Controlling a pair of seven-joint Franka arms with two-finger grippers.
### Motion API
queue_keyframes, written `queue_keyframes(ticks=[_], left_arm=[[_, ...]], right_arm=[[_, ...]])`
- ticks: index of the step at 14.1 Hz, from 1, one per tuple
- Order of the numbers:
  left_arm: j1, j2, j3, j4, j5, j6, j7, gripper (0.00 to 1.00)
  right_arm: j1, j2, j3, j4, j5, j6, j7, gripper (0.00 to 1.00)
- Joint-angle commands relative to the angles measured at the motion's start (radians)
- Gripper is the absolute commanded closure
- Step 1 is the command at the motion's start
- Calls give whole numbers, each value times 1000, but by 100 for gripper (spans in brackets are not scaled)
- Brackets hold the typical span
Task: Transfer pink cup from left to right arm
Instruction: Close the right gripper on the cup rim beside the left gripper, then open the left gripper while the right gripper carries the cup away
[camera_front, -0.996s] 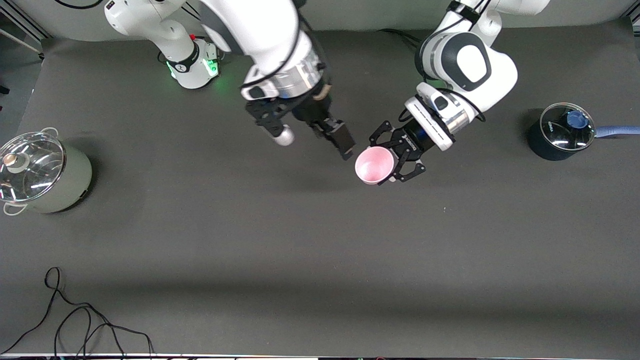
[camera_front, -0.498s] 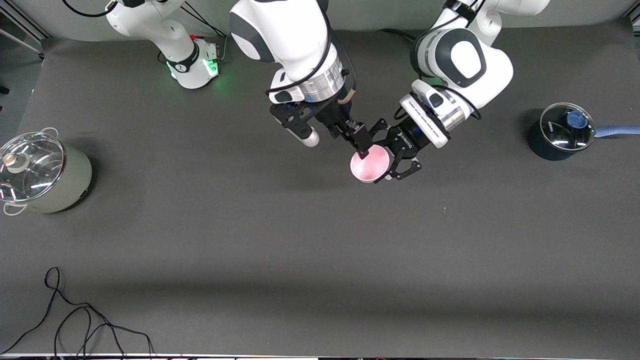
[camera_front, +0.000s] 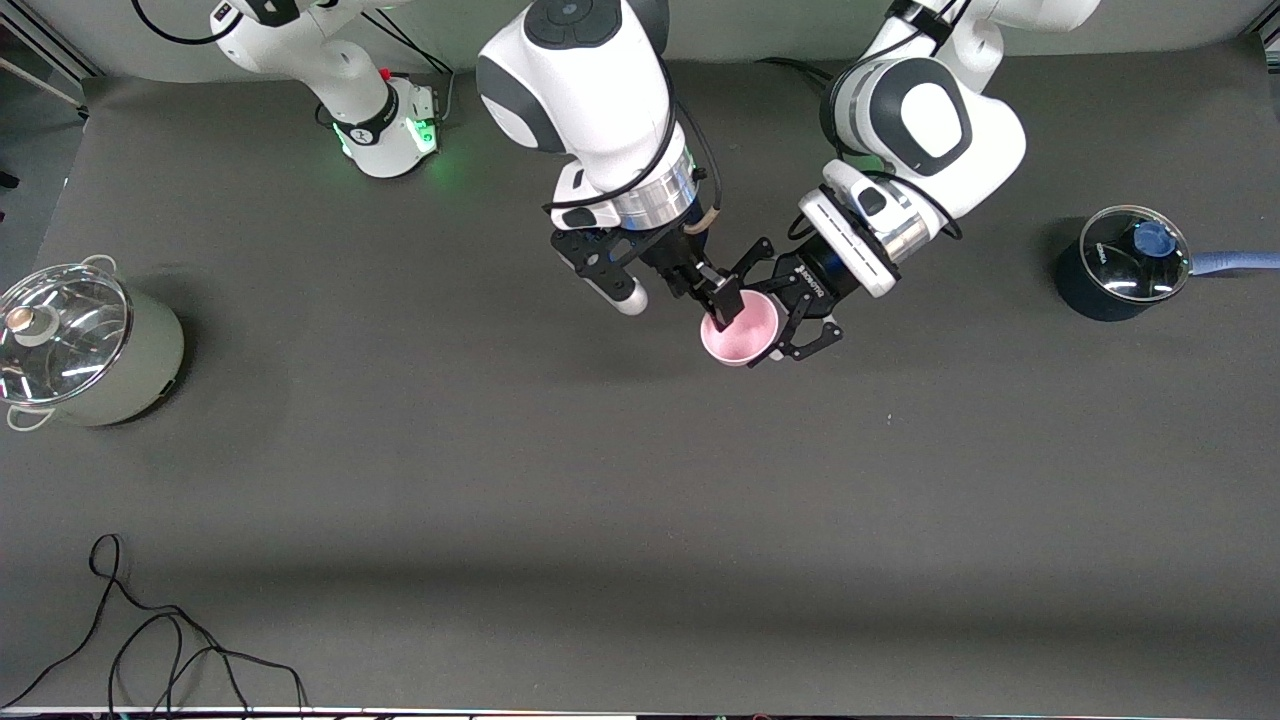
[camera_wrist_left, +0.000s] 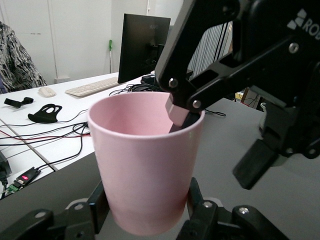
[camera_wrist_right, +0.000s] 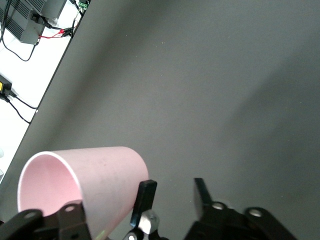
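The pink cup (camera_front: 742, 330) hangs mouth-up over the middle of the table, with my left gripper (camera_front: 772, 318) shut on its lower body. In the left wrist view the cup (camera_wrist_left: 145, 150) sits between that gripper's (camera_wrist_left: 146, 201) two black fingers. My right gripper (camera_front: 722, 298) has come in at the rim. One of its fingers (camera_wrist_left: 181, 114) dips inside the cup's mouth, and the other finger (camera_wrist_left: 252, 165) stays outside, apart from the wall. Its jaws are open, straddling the rim. The right wrist view shows the cup (camera_wrist_right: 102, 172) on its side, close in.
A pale green pot with a glass lid (camera_front: 88, 345) stands at the right arm's end of the table. A dark blue saucepan with a glass lid (camera_front: 1122, 265) stands at the left arm's end. A black cable (camera_front: 150, 640) lies near the front edge.
The right arm swung in toward the cup, and one of its fingers went down into the mouth. Its jaws have narrowed. The left gripper shifted slightly with the cup.
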Motion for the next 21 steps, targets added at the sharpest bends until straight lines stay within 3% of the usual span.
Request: queue_keyframes(ticks=[1, 6, 9, 13, 16, 19, 21], left_arm=[[-13, 3, 7, 19, -20, 25, 0, 54], [-13, 3, 7, 19, -21, 25, 3, 46], [-13, 3, 7, 19, -21, 25, 0, 35], [-13, 3, 7, 19, -21, 25, 0, 4], [-13, 3, 7, 20, -21, 25, -11, 1], [-10, 5, 7, 20, -20, 25, -15, 1], [0, 2, 14, 19, -14, 17, -21, 1]], right_arm=[[12, 21, -9, 37, -37, -18, 11, 100], [8, 16, -7, 37, -49, -22, -58, 100], [2, 8, -9, 44, -49, -56, -109, 100], [-26, -18, -13, 70, -40, -209, -267, 100], [-76, -48, -12, 71, -17, -281, -389, 100], [-184, -102, -16, 61, 52, -404, -645, 100], [-254, -143, -21, 23, 52, -512, -799, 100]])
